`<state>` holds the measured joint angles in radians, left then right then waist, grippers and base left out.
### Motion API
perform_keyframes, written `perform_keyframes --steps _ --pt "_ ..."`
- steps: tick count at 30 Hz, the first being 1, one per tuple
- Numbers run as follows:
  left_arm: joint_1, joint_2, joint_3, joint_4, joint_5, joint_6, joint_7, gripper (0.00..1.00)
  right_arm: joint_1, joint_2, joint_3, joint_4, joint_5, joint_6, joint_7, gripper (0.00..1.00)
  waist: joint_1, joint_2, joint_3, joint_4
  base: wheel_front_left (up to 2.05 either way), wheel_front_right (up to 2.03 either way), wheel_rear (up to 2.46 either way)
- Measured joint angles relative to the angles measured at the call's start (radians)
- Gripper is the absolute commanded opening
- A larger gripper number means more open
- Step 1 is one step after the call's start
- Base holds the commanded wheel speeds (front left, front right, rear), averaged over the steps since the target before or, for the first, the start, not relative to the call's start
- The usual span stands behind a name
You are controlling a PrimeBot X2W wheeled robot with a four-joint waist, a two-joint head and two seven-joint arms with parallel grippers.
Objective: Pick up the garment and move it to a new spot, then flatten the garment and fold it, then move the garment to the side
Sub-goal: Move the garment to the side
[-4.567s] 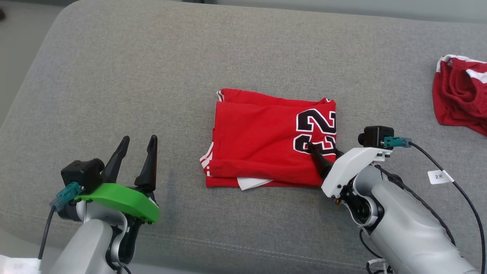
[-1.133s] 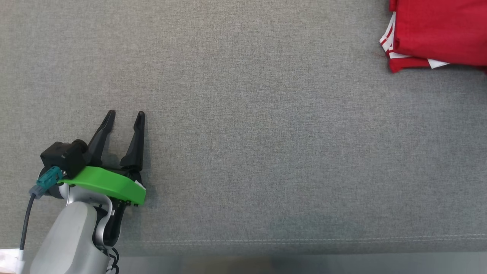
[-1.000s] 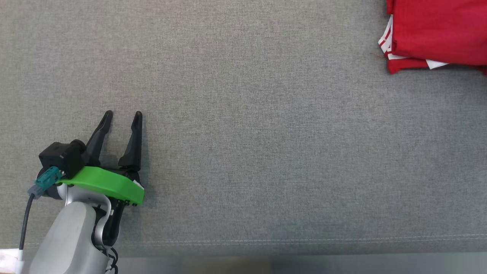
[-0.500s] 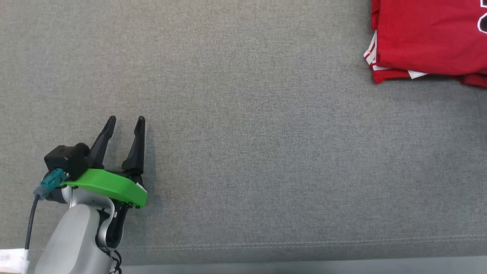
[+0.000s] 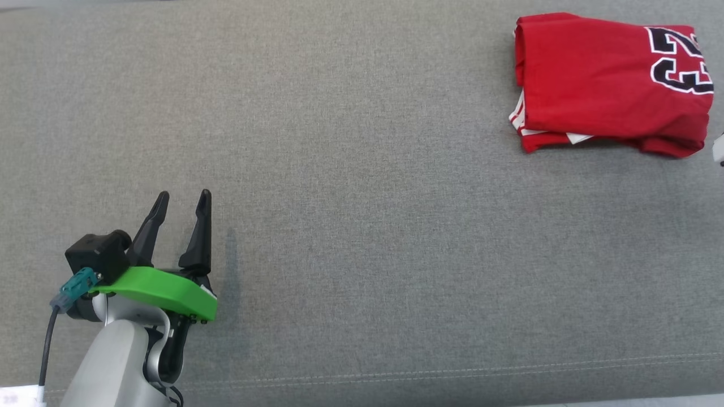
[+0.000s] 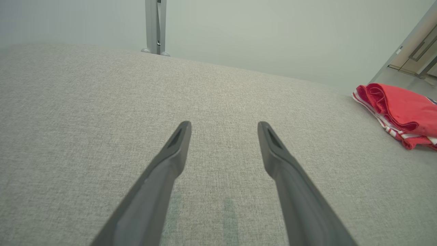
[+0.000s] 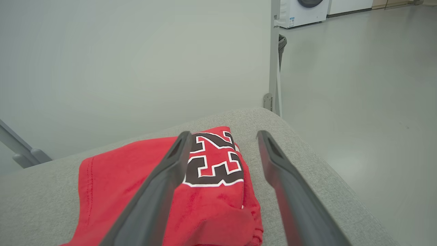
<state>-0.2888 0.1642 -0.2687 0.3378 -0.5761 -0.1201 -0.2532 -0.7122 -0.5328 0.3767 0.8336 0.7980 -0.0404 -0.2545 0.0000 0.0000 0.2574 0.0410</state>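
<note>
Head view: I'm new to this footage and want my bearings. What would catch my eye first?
The folded red jersey with a black number, lying at the upper right of the grey cushion, stands out at once. Next is the left gripper with its bright green mount at the lower left, jaws open and empty.

Red garment [image 5: 594, 85], black numerals [image 5: 679, 59] outlined white, white-striped trim. Grey woven cushion [image 5: 362, 198]. Black left gripper [image 5: 184, 194], green mount [image 5: 158, 288].
</note>
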Motion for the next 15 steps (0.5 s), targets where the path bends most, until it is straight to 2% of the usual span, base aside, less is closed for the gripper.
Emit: perform_keyframes --steps 7,15 --pt "0.032 -0.004 0.036 -0.021 0.012 0.000 0.000 1.00 0.077 0.027 -0.007 -0.088 -0.017 0.012 0.000 1.00 0.0000 0.0000 -0.079 -0.018 0.00 0.00 0.00" --pt "0.064 -0.014 0.069 -0.067 0.044 0.000 0.000 1.00 0.193 0.067 -0.121 -0.295 -0.053 -0.014 0.000 1.00 0.0000 0.0000 -0.150 -0.043 0.00 0.00 0.00"
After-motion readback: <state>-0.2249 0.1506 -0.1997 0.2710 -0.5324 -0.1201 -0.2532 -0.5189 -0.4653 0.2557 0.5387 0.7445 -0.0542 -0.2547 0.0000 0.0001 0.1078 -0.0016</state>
